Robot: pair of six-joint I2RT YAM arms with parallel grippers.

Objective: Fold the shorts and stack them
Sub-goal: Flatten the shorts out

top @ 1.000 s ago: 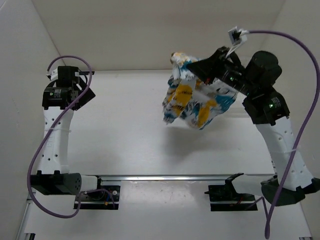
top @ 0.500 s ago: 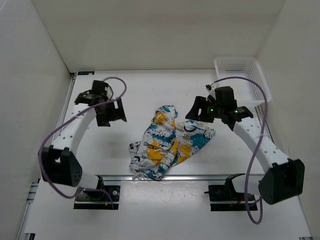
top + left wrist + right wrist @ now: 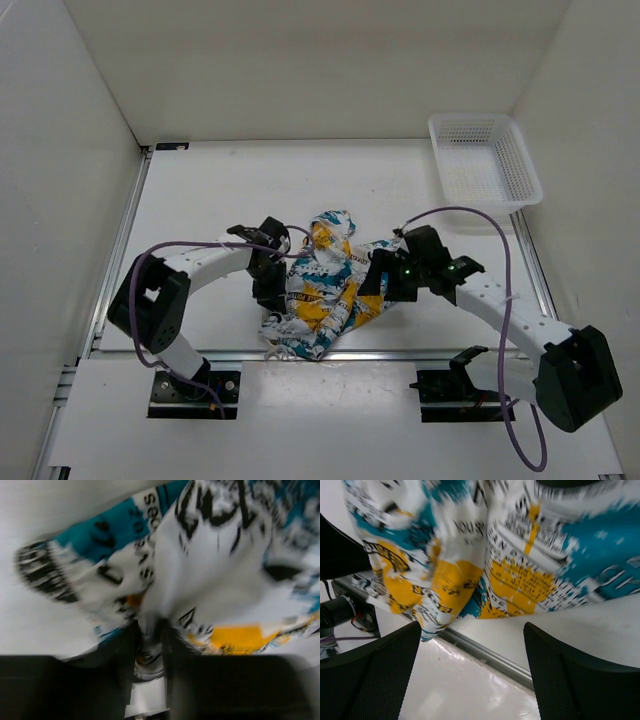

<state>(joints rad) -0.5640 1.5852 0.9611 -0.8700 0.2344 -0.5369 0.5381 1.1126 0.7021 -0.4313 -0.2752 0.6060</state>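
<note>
The shorts (image 3: 325, 285) lie crumpled on the white table, a white fabric with teal, yellow and black print. My left gripper (image 3: 275, 290) is at their left edge, shut on a fold of the cloth. In the left wrist view the fabric (image 3: 215, 565) fills the frame and a pinched fold sits between the dark fingers (image 3: 172, 652). My right gripper (image 3: 378, 288) is at the right side of the heap, open. In the right wrist view its gripper (image 3: 472, 647) holds nothing, and the shorts (image 3: 470, 555) lie just beyond the fingertips (image 3: 375, 672).
A white plastic mesh basket (image 3: 485, 160) stands at the back right corner. A metal rail (image 3: 400, 352) runs along the table's near edge, just under the heap, and shows in the right wrist view as the rail (image 3: 485, 655). White walls enclose the table.
The right gripper let the shorts drop from the air onto the table and opened. The left arm swung in from the left and shut on the heap's left edge.
</note>
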